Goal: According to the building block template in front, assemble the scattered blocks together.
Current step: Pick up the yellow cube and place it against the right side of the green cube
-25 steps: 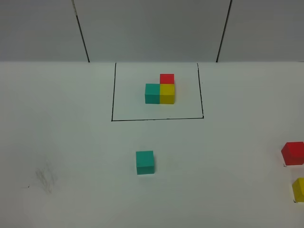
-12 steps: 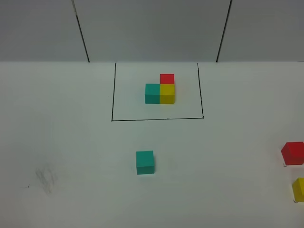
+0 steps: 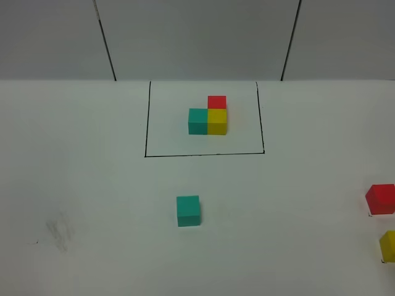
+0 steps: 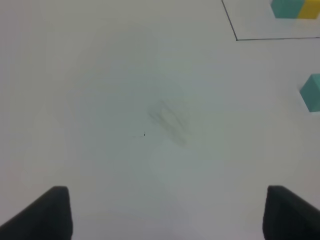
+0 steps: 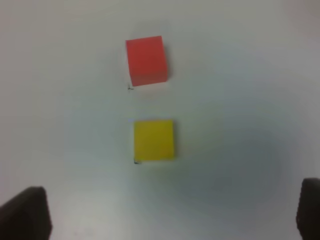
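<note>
The building block template (image 3: 208, 115) is a teal, yellow and red L inside a black outline at the table's middle back. Of the scattered blocks, the teal cube (image 3: 188, 210) lies in front of the outline. The red cube (image 3: 381, 198) and yellow cube (image 3: 389, 246) sit at the right edge. Neither arm shows in the exterior high view. In the left wrist view my left gripper (image 4: 167, 215) is open over bare table, with the teal cube (image 4: 312, 92) far off to one side. My right gripper (image 5: 167, 215) is open, short of the yellow cube (image 5: 154, 140), with the red cube (image 5: 146, 60) beyond.
A faint grey smudge (image 3: 60, 231) marks the table at the front left, and it also shows ahead of the left gripper as a smudge (image 4: 170, 122). A grey wall with two dark seams (image 3: 105, 40) rises behind the table.
</note>
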